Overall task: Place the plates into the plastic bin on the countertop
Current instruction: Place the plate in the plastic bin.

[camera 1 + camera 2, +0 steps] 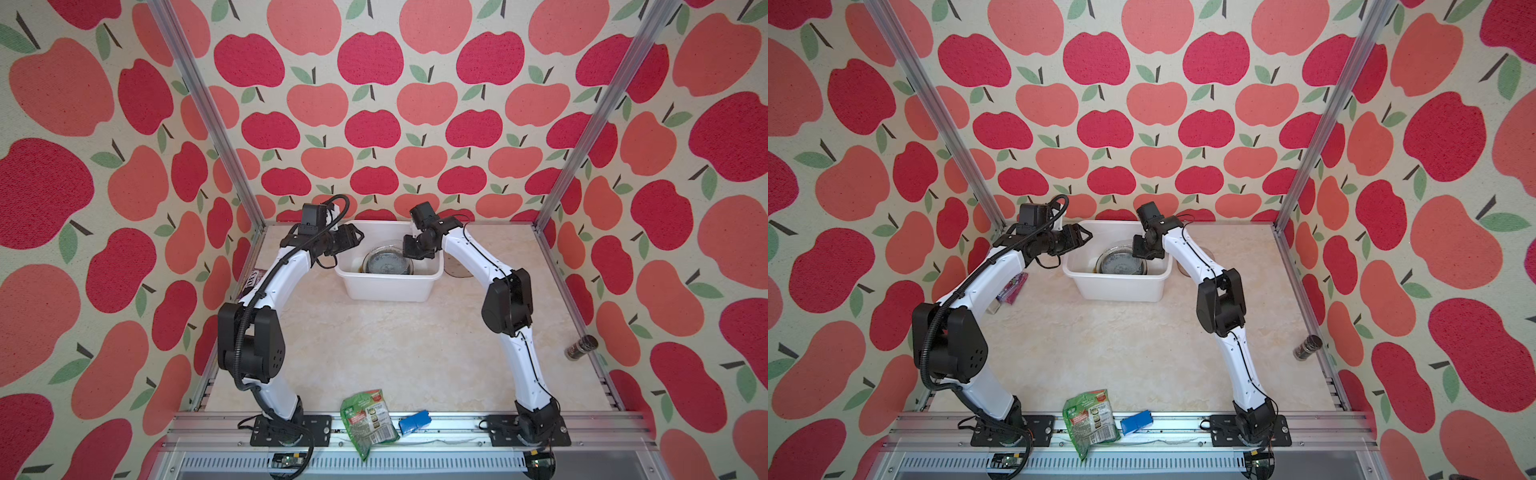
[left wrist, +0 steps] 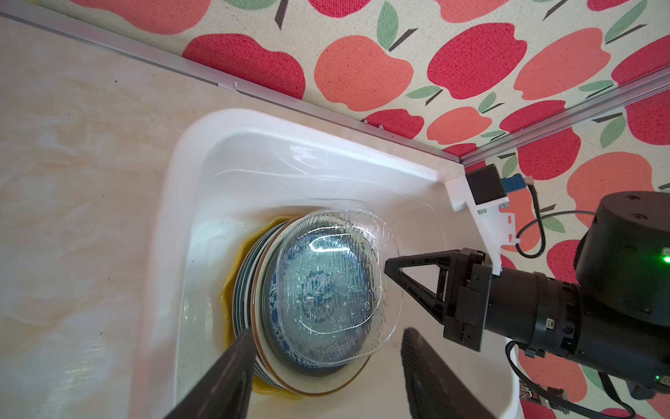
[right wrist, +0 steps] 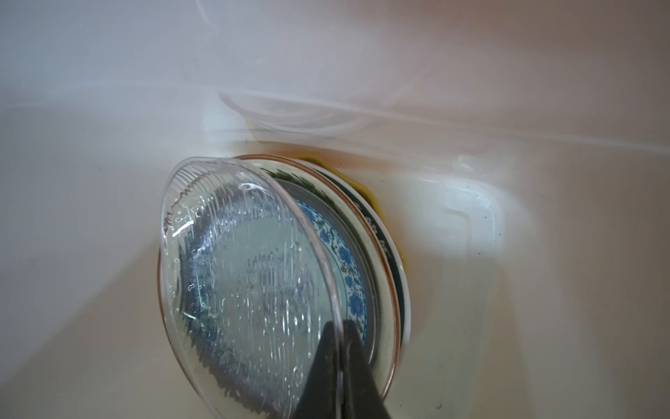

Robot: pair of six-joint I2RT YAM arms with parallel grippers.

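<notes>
1. Nearest me, well in front of the plastic bin (image 1: 390, 291), a green packet (image 1: 368, 422) and a small blue block (image 1: 414, 422) lie on the front rail. Neither is a plate, so I leave them alone.
2. The surface (image 1: 395, 345) between them and the bin is bare, and a dark jar (image 1: 582, 347) lies well off to the bin's right.
3. Just beside the bin's right wall, half hidden by my right arm, is a brownish round thing (image 1: 457, 272). It may be a smoky plate yet to be collected, but I cannot tell.
4. Inside the bin the plates (image 2: 250, 290) sit nested in one stack with the yellow one lowest, which keeps them steady.
5. My right pincer (image 3: 335, 330) is clamped tight on the rim of the clear glass plate (image 3: 232, 275), holding it tilted over the stack with the gripped edge raised. I judge this lets it settle edge first instead of dropping flat.
6. My left pincer (image 1: 358, 237) hovers at the bin's left rim with its jaws spread, gripping nothing. It is probably there to steady the stack.
</notes>
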